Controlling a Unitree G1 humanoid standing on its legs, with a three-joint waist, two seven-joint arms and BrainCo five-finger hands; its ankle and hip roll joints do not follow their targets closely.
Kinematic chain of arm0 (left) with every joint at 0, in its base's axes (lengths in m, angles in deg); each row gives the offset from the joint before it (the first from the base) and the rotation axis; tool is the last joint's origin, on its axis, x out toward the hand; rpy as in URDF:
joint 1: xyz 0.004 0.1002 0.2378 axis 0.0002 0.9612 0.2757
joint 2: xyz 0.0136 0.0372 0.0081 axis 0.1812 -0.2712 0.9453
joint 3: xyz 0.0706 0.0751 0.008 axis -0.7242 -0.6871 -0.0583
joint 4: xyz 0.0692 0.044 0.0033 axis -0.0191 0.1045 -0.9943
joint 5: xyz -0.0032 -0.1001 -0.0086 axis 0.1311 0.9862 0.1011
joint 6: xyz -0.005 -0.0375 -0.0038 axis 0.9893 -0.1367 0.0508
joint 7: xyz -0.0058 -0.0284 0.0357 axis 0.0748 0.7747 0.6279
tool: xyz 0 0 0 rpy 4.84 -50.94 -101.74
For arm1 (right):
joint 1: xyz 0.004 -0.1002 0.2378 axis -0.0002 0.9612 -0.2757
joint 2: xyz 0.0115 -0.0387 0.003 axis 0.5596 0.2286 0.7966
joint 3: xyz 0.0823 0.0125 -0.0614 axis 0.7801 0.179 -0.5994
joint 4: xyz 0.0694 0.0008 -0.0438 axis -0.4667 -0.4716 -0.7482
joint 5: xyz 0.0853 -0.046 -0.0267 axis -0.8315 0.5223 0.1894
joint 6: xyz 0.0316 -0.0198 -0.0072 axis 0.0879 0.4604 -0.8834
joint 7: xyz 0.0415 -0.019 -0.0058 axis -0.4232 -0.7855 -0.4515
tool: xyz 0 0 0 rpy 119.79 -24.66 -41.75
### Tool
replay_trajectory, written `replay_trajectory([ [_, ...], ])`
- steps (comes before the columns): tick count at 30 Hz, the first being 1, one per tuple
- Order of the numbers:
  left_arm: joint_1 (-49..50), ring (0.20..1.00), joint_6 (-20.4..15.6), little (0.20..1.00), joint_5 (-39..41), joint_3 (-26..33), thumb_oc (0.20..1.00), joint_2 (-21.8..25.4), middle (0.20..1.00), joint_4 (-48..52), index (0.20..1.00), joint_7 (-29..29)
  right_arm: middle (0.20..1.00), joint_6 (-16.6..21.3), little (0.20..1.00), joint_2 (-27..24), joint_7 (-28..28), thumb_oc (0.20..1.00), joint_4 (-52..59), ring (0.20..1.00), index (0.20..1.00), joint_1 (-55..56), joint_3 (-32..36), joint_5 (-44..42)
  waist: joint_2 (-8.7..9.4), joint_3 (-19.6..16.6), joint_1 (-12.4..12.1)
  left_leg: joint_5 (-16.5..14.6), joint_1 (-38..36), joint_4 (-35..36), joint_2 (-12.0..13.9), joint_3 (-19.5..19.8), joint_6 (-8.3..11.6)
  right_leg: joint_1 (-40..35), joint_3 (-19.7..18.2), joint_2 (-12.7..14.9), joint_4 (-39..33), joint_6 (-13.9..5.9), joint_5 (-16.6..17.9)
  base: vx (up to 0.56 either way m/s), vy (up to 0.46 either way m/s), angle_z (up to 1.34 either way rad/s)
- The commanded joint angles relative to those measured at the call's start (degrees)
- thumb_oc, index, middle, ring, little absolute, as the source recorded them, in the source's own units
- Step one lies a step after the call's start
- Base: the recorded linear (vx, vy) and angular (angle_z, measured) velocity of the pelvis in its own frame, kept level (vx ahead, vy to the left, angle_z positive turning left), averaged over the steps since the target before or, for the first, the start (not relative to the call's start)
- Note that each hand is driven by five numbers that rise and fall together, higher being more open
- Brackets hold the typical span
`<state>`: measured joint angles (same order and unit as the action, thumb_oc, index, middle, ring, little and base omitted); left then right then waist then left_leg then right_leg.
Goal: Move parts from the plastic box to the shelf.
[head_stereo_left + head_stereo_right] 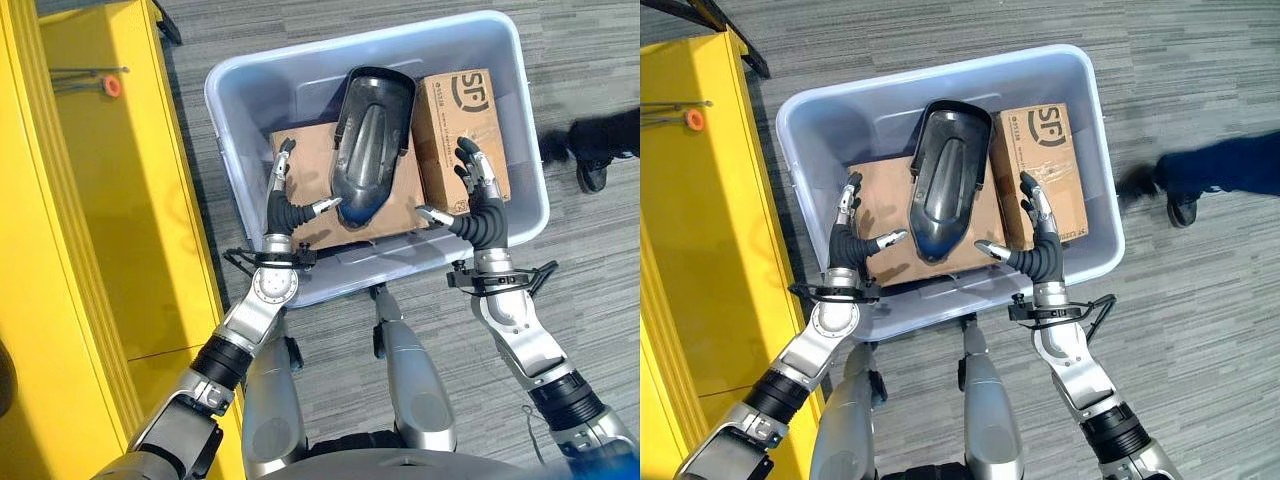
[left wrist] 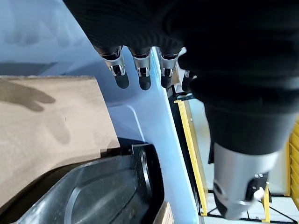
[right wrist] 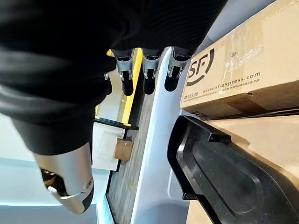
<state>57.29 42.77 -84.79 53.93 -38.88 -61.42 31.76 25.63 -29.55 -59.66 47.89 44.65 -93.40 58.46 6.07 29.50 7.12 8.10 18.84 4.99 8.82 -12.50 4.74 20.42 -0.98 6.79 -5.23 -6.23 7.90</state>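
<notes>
Head cameras overhead; wrist cameras inside plastic box (image 1: 520, 130).

Plastic box (image 1: 520, 150) ahead of me; part (image 1: 371, 140) on flat cardboard (image 1: 310, 175) inside, carton (image 1: 455, 125) to its right; shelf (image 1: 90, 200) on my left.

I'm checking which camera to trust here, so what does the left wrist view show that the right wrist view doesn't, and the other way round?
Left wrist view alone: the left hand with straight fingers hanging over the flat brown cardboard sheet lying beside the part.

Right wrist view alone: the printed brown cardboard box next to the part, with the right hand, fingers also straight, above.

Both share: the cardboard sheet, the black moulded plastic part and the pale blue-grey plastic box's wall, neither hand touching the part.
</notes>
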Motion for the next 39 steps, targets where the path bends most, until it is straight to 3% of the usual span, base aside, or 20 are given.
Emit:
replay_trajectory([
  [1, -2.8, 1.000, -1.7, 1.000, -4.7, 0.5, 1.000, 0.5, 1.000, -3.4, 1.000, 0.3, 1.000, 4.3, 1.000, -0.7, -0.4, 1.000, 2.9, 1.000, 1.000, -1.0, 1.1, -1.2, 1.80, -3.5, 0.9, -0.4, -6.0, 0.0, 4.2, -0.6, 4.43, 1.7, -3.5, 1.5, 2.0, -4.65, 5.8, 0.00, 0.000, 0.00],
  [28, -6.6, 1.000, -1.1, 1.000, -14.0, -2.0, 1.000, 3.8, 1.000, -6.9, 1.000, 1.0, 1.000, 6.0, 1.000, -1.4, -0.2, 1.000, 3.0, 1.000, 1.000, -0.3, 1.3, -0.9, 0.26, -3.5, 2.5, -0.8, -6.8, 0.0, 4.3, -2.3, 4.73, 2.7, -5.0, 1.0, 2.1, -4.84, 6.1, 0.00, -0.002, -0.04],
  [39, -12.5, 1.000, 0.2, 1.000, -22.4, -5.5, 1.000, 7.1, 1.000, -10.1, 1.000, 2.5, 1.000, 7.0, 1.000, -2.2, -0.1, 1.000, 3.2, 1.000, 1.000, 0.3, 1.3, -1.0, -0.35, -3.7, 3.8, -1.5, -7.9, 0.0, 4.5, -3.5, 4.98, 2.6, -5.8, 0.7, 1.8, -5.23, 6.2, 0.01, 0.004, -0.05],
])
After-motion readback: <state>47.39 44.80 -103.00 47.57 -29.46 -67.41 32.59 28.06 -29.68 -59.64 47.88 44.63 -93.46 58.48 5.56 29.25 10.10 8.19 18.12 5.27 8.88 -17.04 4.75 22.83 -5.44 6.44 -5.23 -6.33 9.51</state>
